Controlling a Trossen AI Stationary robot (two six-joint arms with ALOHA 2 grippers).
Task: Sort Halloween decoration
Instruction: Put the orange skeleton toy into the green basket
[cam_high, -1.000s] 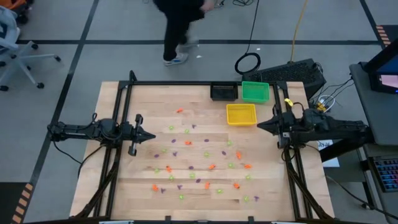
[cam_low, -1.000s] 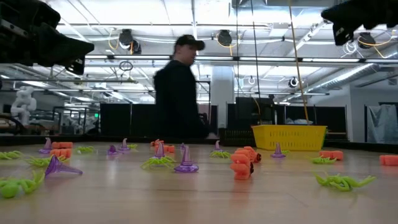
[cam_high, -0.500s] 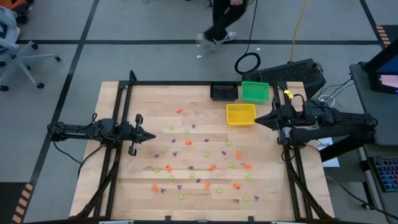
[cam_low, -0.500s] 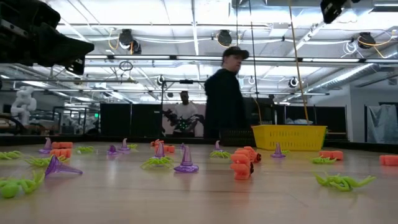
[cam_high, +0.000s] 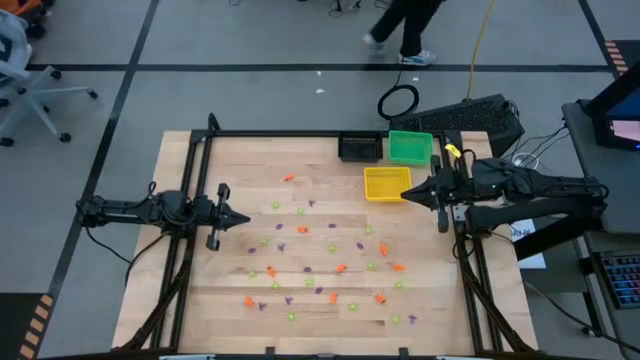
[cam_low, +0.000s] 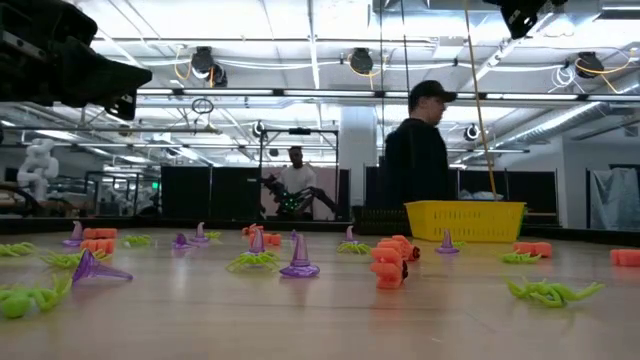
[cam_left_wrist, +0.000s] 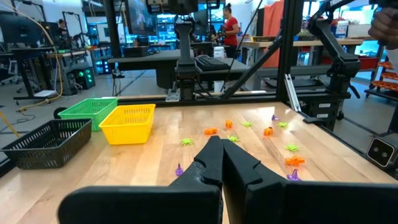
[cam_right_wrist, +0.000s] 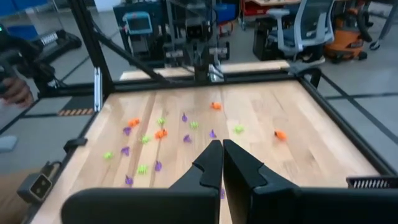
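The Halloween decoration (cam_high: 320, 255) lies scattered over the middle of the wooden table (cam_high: 200, 300): tiny orange, purple and light-green trinkets, spread from the centre toward the near edge, none of them in a bin. From table height the closest ones read as purple cone hats (cam_low: 299, 257), green spiders (cam_low: 553, 291) and stubby orange pieces (cam_low: 388, 266).

At the far side of the table, toward the right, sit three square bins: a yellow bin (cam_high: 388, 184) nearest the trinkets, with a green bin (cam_high: 410, 147) and a black bin (cam_high: 360, 149) side by side behind it.

The right gripper (cam_high: 406, 192) hangs above the table just beside the yellow bin's right edge, its fingers pressed together on nothing. The left gripper (cam_high: 243, 219) waits at the left side of the table, pointing toward the scatter, fingers likewise pressed together and empty.

Beyond the table's far edge a person (cam_high: 408, 25) in dark clothes is on the floor; in the low view they stand behind the yellow bin.
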